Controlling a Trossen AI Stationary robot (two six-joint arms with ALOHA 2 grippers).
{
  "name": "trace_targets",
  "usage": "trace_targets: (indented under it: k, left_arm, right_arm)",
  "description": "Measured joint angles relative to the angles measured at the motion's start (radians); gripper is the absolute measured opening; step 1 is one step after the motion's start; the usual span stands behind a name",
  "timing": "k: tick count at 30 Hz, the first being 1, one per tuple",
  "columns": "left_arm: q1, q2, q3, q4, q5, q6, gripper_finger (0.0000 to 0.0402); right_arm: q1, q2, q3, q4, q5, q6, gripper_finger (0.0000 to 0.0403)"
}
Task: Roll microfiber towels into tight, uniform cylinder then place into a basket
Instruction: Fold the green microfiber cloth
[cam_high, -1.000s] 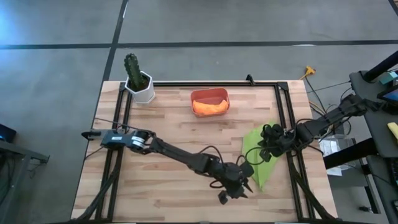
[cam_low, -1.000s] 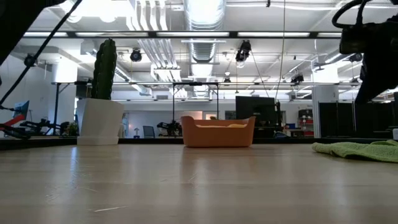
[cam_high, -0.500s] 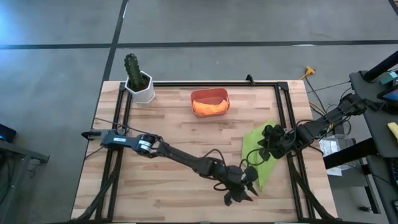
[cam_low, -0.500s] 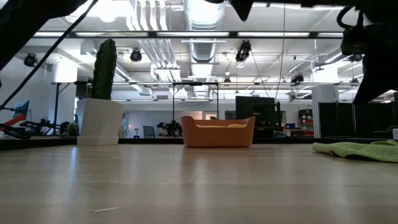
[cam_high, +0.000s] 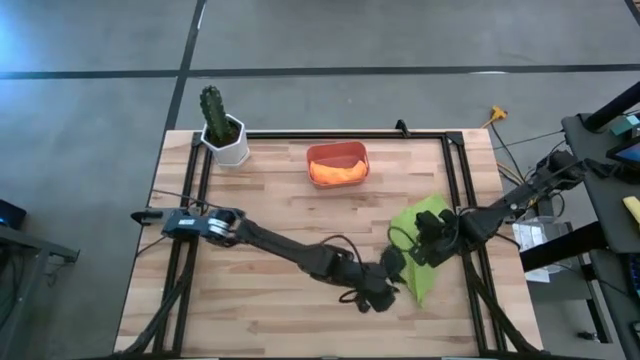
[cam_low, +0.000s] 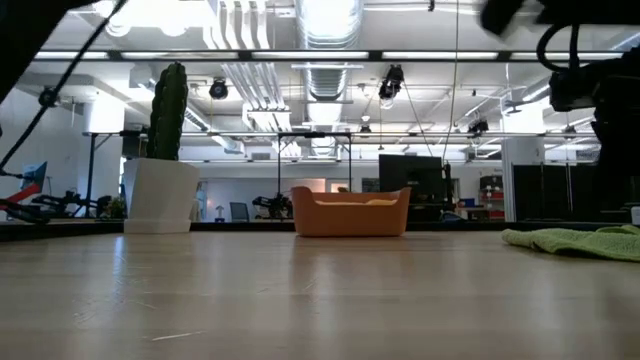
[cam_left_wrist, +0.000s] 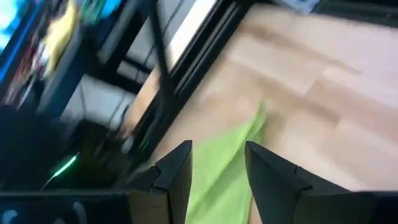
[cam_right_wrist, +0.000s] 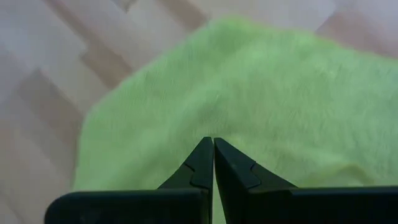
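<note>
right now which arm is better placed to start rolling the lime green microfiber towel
Left. The left gripper is open at the lime green microfiber towel's near corner; the right gripper is shut over its middle.

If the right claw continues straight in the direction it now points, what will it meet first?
Most likely the lime green towel. In the right wrist view the shut right claw points directly at its surface, with nothing between them. How near it is I cannot judge; the wooden table lies just under the cloth.
</note>
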Motion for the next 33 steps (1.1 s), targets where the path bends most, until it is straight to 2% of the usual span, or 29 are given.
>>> trace_targets:
  k: [2, 5, 9, 13, 17, 21, 24, 28, 33]
  left_arm:
    - [-0.003, -0.047, -0.008, -0.131, -0.061, -0.063, 0.0126]
    - [-0.001, -0.100, -0.047, -0.268, -0.074, -0.155, 0.0117]
    - [0.001, -0.207, -0.193, -0.263, -0.126, -0.191, 0.0104]
    - [0.001, -0.361, -0.403, -0.106, -0.204, -0.196, 0.0089]
    - [0.003, -0.531, -0.642, 0.167, -0.206, -0.175, 0.0073]
    - [0.013, -0.703, -0.828, 0.405, -0.205, -0.134, 0.0066]
    - [0.024, -0.810, -0.942, 0.486, -0.197, -0.162, 0.0065]
    - [0.023, -0.911, -1.069, 0.545, -0.183, -0.207, 0.0065]
    - [0.024, -0.960, -1.214, 0.621, -0.181, -0.191, 0.0065]
  right_arm:
    - [0.009, 0.038, 0.027, -0.055, -0.045, 0.000, 0.0009]
    - [0.031, 0.093, 0.059, -0.114, -0.065, 0.004, 0.0009]
    - [0.048, 0.146, 0.071, -0.146, -0.078, -0.012, 0.0009]
    - [0.062, 0.188, 0.069, -0.144, -0.090, -0.056, 0.0009]
    - [0.076, 0.220, 0.067, -0.149, -0.140, -0.130, 0.0009]
    - [0.090, 0.238, 0.066, -0.142, -0.102, -0.170, 0.0024]
    - [0.091, 0.248, 0.065, -0.138, -0.101, -0.173, 0.0055]
    - [0.090, 0.249, 0.063, -0.127, -0.092, -0.172, 0.0118]
    - [0.090, 0.251, 0.051, -0.128, -0.038, -0.157, 0.0188]
